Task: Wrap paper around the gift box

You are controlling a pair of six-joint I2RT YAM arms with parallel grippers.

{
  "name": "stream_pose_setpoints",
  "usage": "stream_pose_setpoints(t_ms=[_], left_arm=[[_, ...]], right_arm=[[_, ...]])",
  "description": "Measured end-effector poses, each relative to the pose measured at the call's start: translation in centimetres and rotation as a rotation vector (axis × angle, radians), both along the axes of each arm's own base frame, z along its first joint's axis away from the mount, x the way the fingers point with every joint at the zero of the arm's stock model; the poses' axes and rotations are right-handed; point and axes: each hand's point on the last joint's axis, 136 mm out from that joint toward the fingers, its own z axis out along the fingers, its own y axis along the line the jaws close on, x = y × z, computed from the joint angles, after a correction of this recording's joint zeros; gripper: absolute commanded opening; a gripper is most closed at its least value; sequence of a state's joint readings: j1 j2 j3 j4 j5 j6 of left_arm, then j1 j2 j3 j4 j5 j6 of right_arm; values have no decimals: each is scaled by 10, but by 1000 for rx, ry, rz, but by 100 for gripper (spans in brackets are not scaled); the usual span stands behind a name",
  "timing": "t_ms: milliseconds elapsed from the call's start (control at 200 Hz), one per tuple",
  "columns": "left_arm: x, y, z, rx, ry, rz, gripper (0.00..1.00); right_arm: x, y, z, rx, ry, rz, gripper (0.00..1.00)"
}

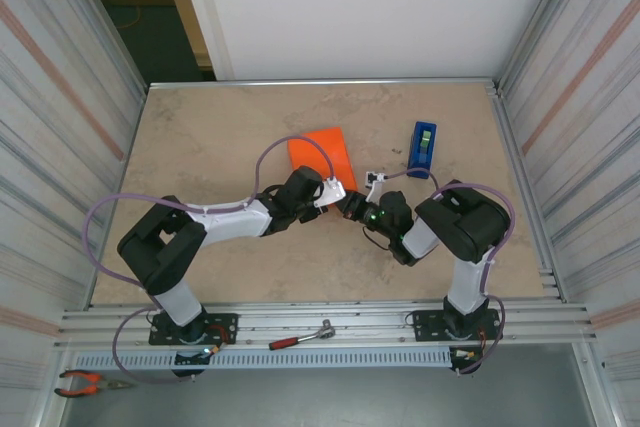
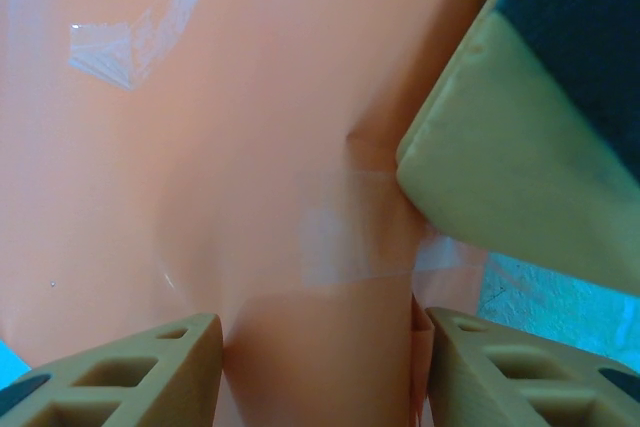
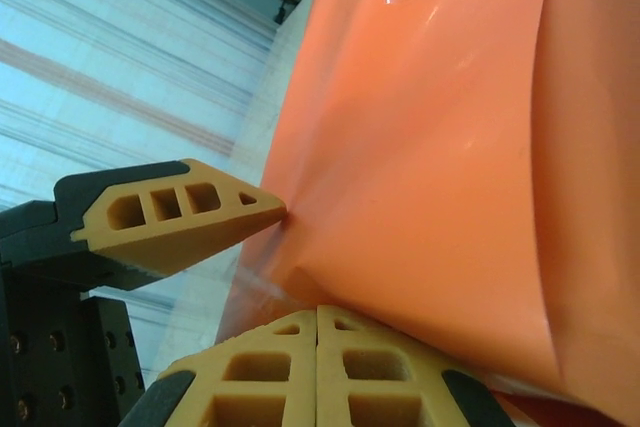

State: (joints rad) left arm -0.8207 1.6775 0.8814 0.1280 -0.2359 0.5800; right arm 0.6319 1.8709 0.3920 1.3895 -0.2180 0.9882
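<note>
Left of the tape dispenser (image 1: 423, 149), just beside it on the table (image 1: 220, 127), lies the paper (image 1: 322, 155), folded into a flat orange parcel. The gift box is hidden under the paper; judged from the parcel's shape, it sits enclosed inside.

Progress, as a judgement: the main wrap is done and the broad face is closed. What remains is the parcel end nearer the arms than the tape dispenser, where both grippers meet.

The left gripper (image 2: 320, 325) has its jaws part-way apart, with the folded end of the parcel between them and touching both fingers. It appears to grip the paper there. The right gripper (image 3: 318, 319) has its fingers pressed flat together and holds nothing. Its tips bear against the paper beside a strip of clear tape (image 2: 350, 237) laid across a fold. A second, crumpled tape patch (image 2: 110, 47) sits farther up the face.

Edges: the fold next to the strip rises in a ridge rather than lying flat, so it likely needs more pressing or tape.

Room: the table is open beyond the parcel and on its side away from the tape dispenser. Toward the tape dispenser the gap is narrow, and the two grippers work very close together.
</note>
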Motion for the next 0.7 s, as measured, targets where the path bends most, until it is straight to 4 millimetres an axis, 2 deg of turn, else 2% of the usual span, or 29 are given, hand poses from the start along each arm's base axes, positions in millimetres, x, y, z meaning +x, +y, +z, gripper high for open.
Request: stream_pose_setpoints(t_ms=[701], left_arm=[[-1, -1, 0, 0, 0, -4, 54]], right_arm=[[-4, -2, 2, 10, 2, 11, 20]])
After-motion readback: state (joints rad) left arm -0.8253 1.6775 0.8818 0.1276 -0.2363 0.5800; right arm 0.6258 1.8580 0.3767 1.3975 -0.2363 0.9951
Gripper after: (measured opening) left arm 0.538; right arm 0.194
